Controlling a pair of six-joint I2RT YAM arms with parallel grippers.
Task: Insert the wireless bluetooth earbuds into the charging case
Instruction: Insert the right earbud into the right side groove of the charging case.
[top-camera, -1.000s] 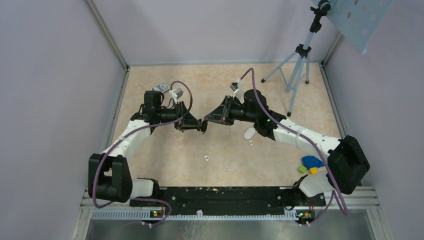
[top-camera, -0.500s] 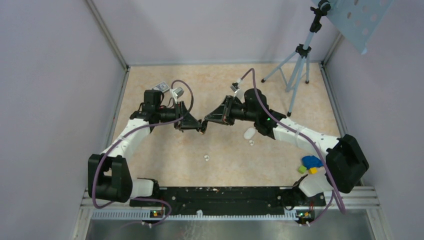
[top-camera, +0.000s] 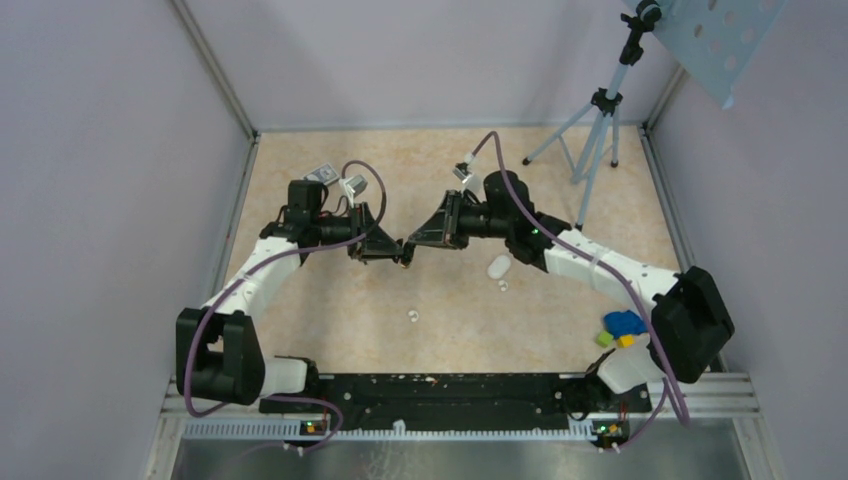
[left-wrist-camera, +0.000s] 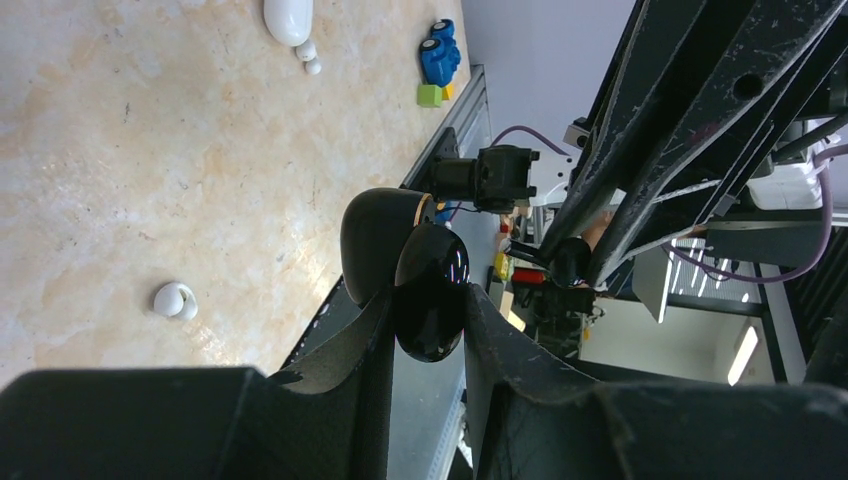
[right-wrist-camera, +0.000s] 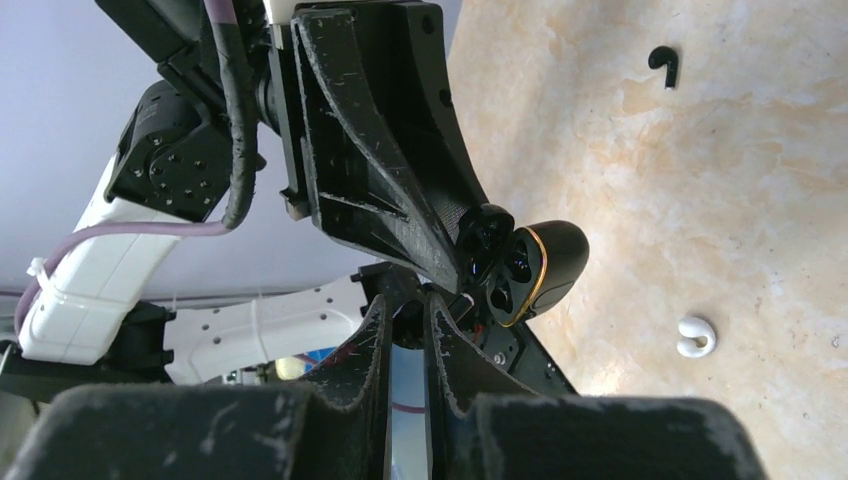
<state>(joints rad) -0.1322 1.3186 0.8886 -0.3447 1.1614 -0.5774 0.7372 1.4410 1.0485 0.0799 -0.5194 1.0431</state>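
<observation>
Left jaws clench a black clamshell (left-wrist-camera: 428, 290), right jaws nearly closed beside it, while a white case (top-camera: 497, 266) and some loose earbuds (top-camera: 503, 286) lie on the bench (top-camera: 330, 300).

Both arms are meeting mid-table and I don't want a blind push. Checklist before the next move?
1. Left gripper grip on the black case: ok, shut on it.
2. Black case open: ok, gold rim and sockets show in the right wrist view.
3. Right gripper load: cannot tell. Its fingers are nearly together and what sits between them is unclear.
4. White earbud seated: not ok, lying loose on the table.
5. White case in hand: no, lying on the table apart from both grippers.
</observation>
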